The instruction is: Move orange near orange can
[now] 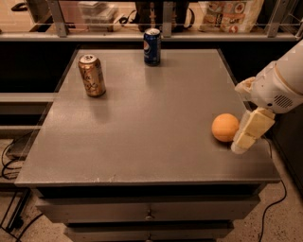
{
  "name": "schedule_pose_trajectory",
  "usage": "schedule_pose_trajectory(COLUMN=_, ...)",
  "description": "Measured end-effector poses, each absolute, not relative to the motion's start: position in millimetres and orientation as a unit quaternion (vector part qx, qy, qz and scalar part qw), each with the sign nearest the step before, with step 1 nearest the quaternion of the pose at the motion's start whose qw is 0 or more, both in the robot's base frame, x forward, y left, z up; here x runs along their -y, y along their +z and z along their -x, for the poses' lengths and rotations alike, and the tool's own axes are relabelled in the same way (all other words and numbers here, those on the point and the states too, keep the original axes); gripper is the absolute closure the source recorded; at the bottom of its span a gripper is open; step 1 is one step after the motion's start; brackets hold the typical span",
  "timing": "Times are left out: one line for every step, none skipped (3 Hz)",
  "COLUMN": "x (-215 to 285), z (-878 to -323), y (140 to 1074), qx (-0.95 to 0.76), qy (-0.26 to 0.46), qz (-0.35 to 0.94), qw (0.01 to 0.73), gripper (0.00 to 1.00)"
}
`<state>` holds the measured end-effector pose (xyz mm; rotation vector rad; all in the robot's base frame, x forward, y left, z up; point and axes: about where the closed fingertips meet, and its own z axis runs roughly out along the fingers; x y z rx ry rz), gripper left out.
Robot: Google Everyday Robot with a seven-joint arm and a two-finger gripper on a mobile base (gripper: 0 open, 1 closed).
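The orange [225,127] sits on the grey table [142,132] near its right edge. The coppery orange can [92,75] stands upright at the far left of the table, far from the orange. My gripper [242,143] hangs from the white arm at the right and is low over the table. It is right beside the orange on its right side, touching or nearly touching it. It holds nothing that I can see.
A dark blue Pepsi can [152,46] stands upright at the table's far edge, in the middle. A shelf with bags and boxes [227,14] runs behind the table. Drawers [149,215] are below the front edge. Cables [9,156] lie on the floor at left.
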<state>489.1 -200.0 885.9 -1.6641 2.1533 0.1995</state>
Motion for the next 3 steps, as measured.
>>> schedule_pose_trajectory(x=195, z=-496, y=867, qx=-0.775, qy=0.078, qz=0.596, qw=0.196, gripper=0.00)
schedule_pose_trajectory(x=191, z=-499, y=854, qx=-0.776, qy=0.081, qz=0.597, qw=0.186, gripper=0.17)
schedule_pose_trajectory(x=191, z=-503, y=854, qx=-0.783, qy=0.074, qz=0.589, qw=0.186, gripper=0.39)
